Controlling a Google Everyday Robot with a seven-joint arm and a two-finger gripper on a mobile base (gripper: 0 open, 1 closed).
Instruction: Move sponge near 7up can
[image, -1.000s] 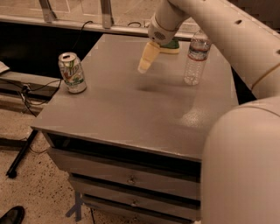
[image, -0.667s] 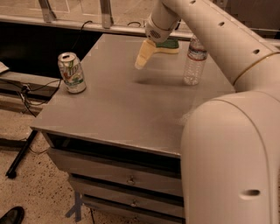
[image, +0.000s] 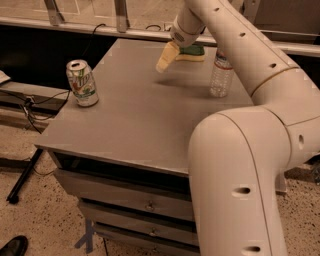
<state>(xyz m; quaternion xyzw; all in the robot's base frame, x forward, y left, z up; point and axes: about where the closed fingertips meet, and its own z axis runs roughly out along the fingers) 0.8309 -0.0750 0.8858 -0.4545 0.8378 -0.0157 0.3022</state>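
The sponge (image: 193, 51), dark green on top over pale yellow foam, lies flat near the far edge of the grey table (image: 135, 125). My gripper (image: 165, 59) hangs just left of the sponge, a little above the tabletop, and is not holding it. The 7up can (image: 82, 83), silver-white with green and red markings, stands upright near the table's left edge, far from the sponge.
A clear plastic water bottle (image: 221, 73) stands upright right of the gripper, in front of the sponge. My arm's big white elbow (image: 240, 175) fills the right foreground. Drawers sit under the table front. A dark ledge and cables lie to the left.
The gripper has shifted slightly up and left toward the table's far edge. The arm's elbow has swung further into the right foreground. Sponge, can and bottle have not moved.
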